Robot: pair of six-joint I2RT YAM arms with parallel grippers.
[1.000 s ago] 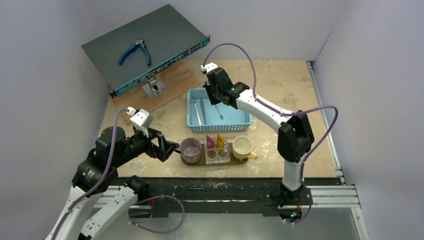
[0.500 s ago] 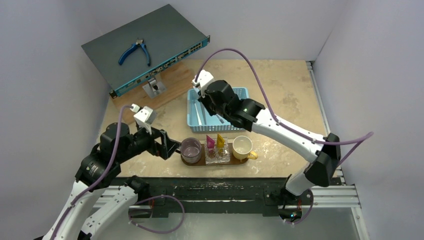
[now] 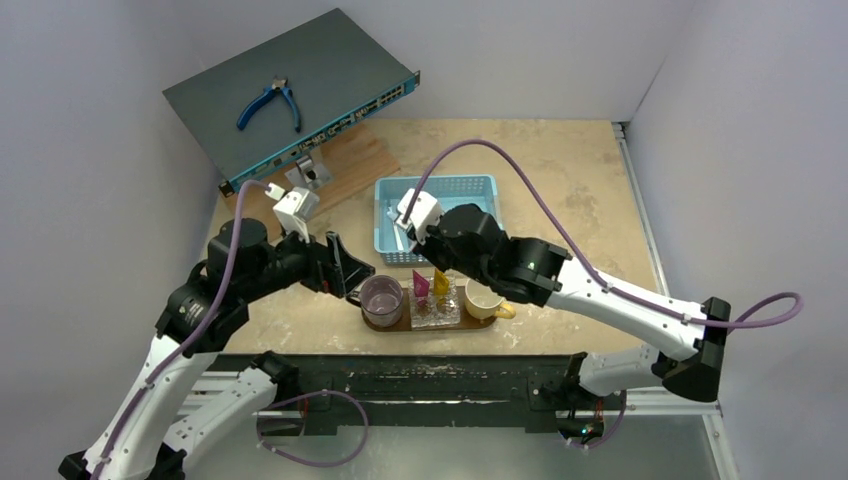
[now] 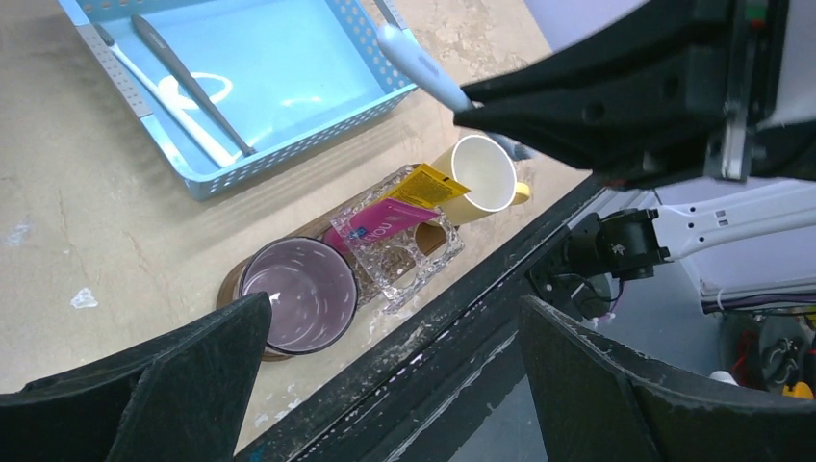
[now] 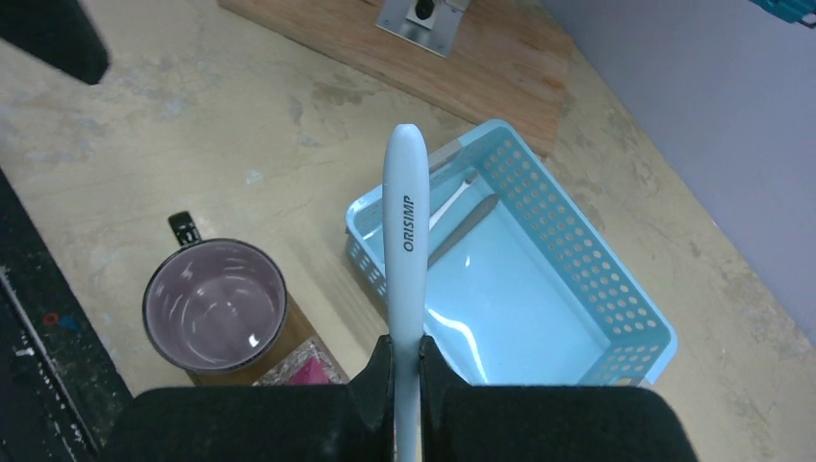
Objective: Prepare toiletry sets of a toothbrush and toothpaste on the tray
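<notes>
The dark-brown tray lies at the table's near edge and carries a purple cup, a clear glass holder and a yellow cup. The pink toothpaste and the yellow toothpaste stand in the holder. My right gripper is shut on a white toothbrush and holds it in the air between basket and tray. Two more toothbrushes lie in the blue basket. My left gripper is open and empty, just left of the purple cup.
The blue mesh basket sits just behind the tray. A wooden board with a metal stand and a grey network switch with blue pliers are at the back left. The black frame rail runs along the near edge.
My right arm has swung from over the basket up and toward the tray, carrying the white toothbrush. My left gripper has moved forward and right, closer to the purple cup.
</notes>
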